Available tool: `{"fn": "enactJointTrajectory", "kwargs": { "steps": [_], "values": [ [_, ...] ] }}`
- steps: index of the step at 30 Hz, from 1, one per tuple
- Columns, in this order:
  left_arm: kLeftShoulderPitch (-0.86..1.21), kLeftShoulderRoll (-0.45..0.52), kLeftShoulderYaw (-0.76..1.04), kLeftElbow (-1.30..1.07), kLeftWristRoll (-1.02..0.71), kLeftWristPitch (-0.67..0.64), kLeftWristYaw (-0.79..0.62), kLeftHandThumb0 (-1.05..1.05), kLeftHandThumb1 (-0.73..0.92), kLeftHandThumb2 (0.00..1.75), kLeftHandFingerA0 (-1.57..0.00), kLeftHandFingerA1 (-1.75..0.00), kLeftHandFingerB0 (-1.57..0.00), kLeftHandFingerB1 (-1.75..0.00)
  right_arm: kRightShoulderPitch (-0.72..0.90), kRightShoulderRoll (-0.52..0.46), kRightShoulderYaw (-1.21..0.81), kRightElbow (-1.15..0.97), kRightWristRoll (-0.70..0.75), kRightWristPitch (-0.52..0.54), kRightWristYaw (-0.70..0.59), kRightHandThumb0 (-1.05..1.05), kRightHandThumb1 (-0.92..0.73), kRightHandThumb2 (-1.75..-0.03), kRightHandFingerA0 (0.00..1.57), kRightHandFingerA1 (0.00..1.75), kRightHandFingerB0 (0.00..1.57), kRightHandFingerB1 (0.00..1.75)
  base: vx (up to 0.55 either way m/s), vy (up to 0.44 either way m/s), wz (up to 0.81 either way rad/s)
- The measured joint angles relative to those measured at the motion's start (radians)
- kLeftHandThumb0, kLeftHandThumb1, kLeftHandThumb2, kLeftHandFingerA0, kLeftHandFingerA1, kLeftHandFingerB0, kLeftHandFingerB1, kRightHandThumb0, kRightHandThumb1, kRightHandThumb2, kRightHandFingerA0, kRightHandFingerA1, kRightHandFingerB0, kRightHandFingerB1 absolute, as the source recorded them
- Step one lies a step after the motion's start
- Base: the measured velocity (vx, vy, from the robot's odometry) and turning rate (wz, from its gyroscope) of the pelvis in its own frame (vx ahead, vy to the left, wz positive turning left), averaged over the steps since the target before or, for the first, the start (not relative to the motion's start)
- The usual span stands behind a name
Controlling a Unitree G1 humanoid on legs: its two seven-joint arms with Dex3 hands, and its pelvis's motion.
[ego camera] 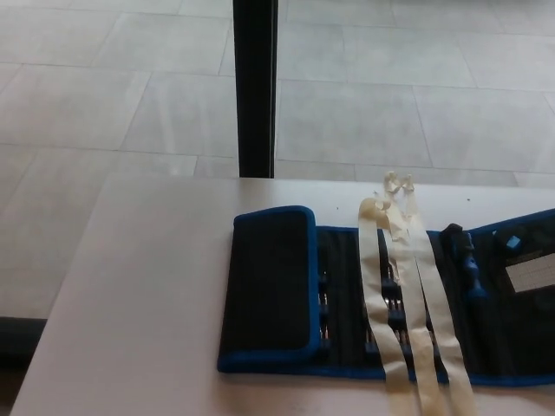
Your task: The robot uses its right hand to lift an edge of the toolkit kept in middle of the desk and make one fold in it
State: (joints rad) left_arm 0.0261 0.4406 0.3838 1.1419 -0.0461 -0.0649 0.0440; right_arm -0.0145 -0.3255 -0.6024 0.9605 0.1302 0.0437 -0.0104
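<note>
One toolkit (347,303) (left flap folded) on desk (147,295); tiled floor (130,87).

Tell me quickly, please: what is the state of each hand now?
Left hand: not in view, so its state cannot be told.
Right hand: not in view either; nothing touches the toolkit.

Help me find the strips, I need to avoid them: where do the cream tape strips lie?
In the head view, the cream tape strips run front-to-back across the black blue-edged toolkit, right of its folded flap.

Black toolkit (347,303) — blue trim, cream strips (381,295)
</note>
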Motion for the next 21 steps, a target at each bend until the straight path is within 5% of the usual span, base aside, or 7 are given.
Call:
{"fn": "enactJointTrajectory", "kwargs": {
  "steps": [3,8,9,10,14,17,21],
  "values": [
    [-0.015,0.018,0.064,0.036,-0.023,-0.002,0.007,-0.51,0.55,0.57,-0.83,-0.76,-0.70,-0.59,-0.017,-0.005,-0.090,0.003,0.043,0.001,-0.005,-0.37,-0.48,-0.89,0.73,0.92,0.64,0.79,0.00,0.000,0.00],
    [-0.020,0.037,0.122,0.076,-0.049,-0.005,0.019,-0.51,0.56,0.56,-0.83,-0.79,-0.70,-0.59,-0.026,-0.024,-0.218,0.022,0.109,0.010,-0.015,-0.36,-0.69,-0.59,0.53,1.05,0.59,0.93,0.00,0.000,0.00],
    [-0.021,0.038,0.128,0.080,-0.052,-0.005,0.020,-0.50,0.56,0.56,-0.83,-0.78,-0.70,-0.60,-0.028,-0.027,-0.238,0.024,0.119,0.012,-0.018,-0.44,-0.53,-0.95,0.57,0.90,0.54,0.82,0.00,0.000,0.00],
    [-0.023,0.038,0.134,0.086,-0.055,-0.005,0.023,-0.51,0.55,0.57,-0.82,-0.76,-0.70,-0.60,-0.031,-0.032,-0.267,0.022,0.135,0.019,-0.028,-0.44,-0.73,-0.61,0.33,1.24,0.39,0.99,0.00,0.000,0.00],
    [-0.025,0.038,0.148,0.095,-0.058,-0.005,0.026,-0.52,0.55,0.56,-0.85,-0.76,-0.71,-0.60,-0.066,-0.054,-0.369,0.018,0.185,0.043,-0.075,-0.51,-0.79,-0.59,0.41,1.21,0.45,1.04,0.00,0.000,0.00],
    [-0.030,0.038,0.161,0.101,-0.061,-0.006,0.030,-0.50,0.55,0.56,-0.85,-0.76,-0.71,-0.58,-0.113,-0.092,-0.440,0.026,0.221,0.049,-0.115,-0.54,-0.71,-0.61,1.12,1.63,0.71,1.27,0.00,0.000,0.00],
    [-0.035,0.038,0.171,0.106,-0.066,-0.007,0.037,-0.52,0.57,0.57,-0.83,-0.73,-0.71,-0.57,-0.210,-0.138,-0.513,0.027,0.271,0.050,-0.171,-0.55,-0.67,-0.64,1.15,1.70,0.76,1.46,0.00,0.000,0.00]
  ]
}}
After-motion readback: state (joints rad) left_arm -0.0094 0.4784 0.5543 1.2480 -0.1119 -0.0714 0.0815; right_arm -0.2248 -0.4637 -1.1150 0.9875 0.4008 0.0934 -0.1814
